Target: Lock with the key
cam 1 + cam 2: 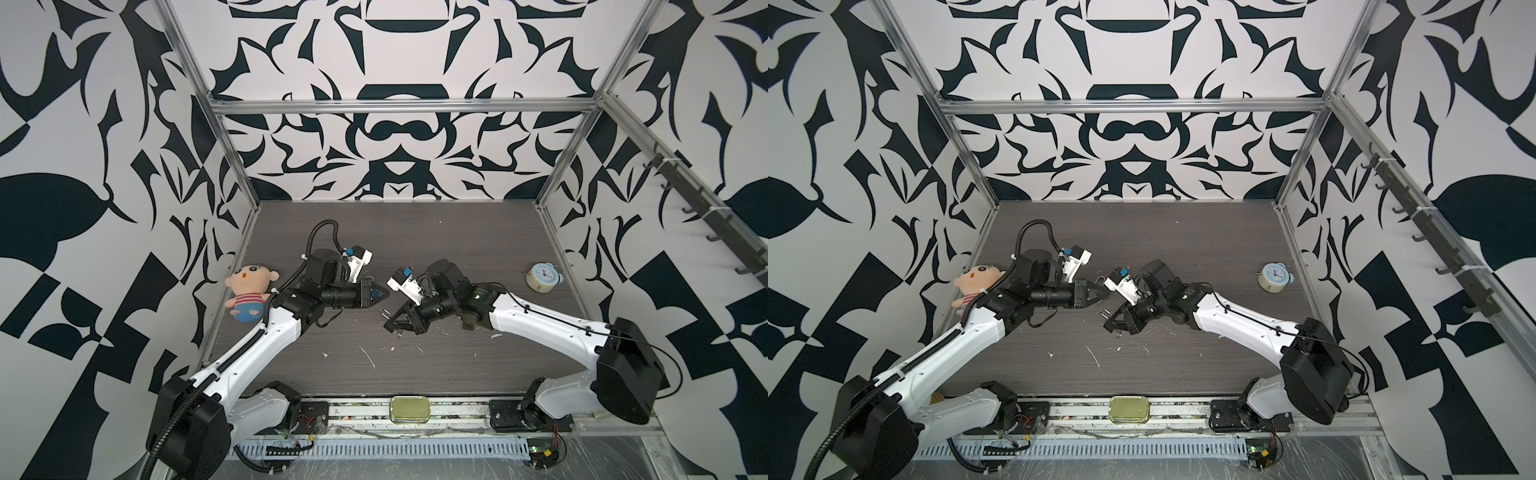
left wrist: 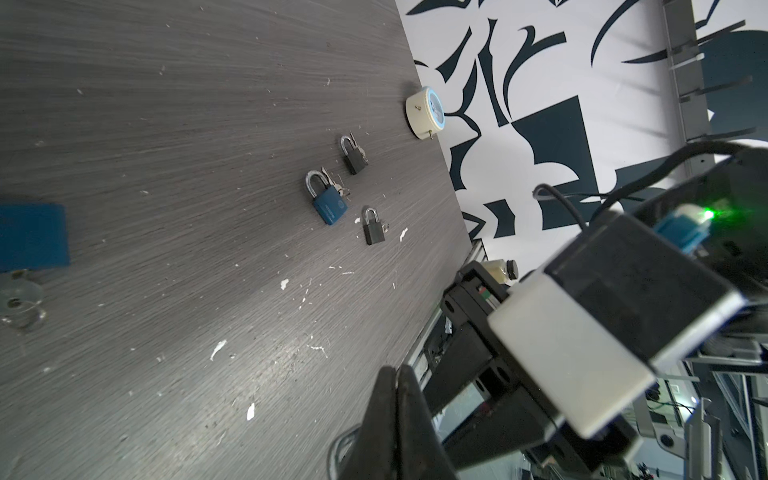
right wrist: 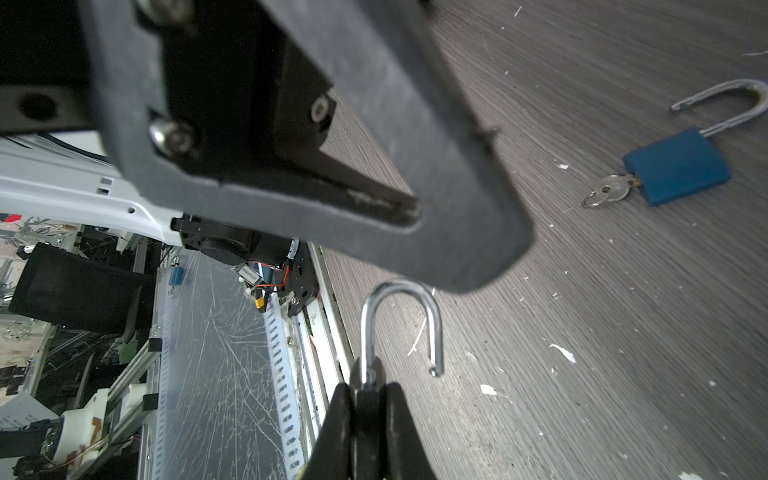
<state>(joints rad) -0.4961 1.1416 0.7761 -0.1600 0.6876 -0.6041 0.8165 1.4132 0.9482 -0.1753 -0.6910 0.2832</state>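
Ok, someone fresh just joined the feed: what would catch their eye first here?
First, at the centre, the right gripper clamped on a small padlock whose shackle stands open. Near it on the table lies a blue padlock, also open, key in its keyhole. Then a plush doll at the left edge and an alarm clock at the right.

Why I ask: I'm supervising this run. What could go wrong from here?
The right end effector pinches the padlock by its body, shackle open; it may twist or slip when pushed shut. The blue padlock lies open nearby with its key in; a sweep could knock it.
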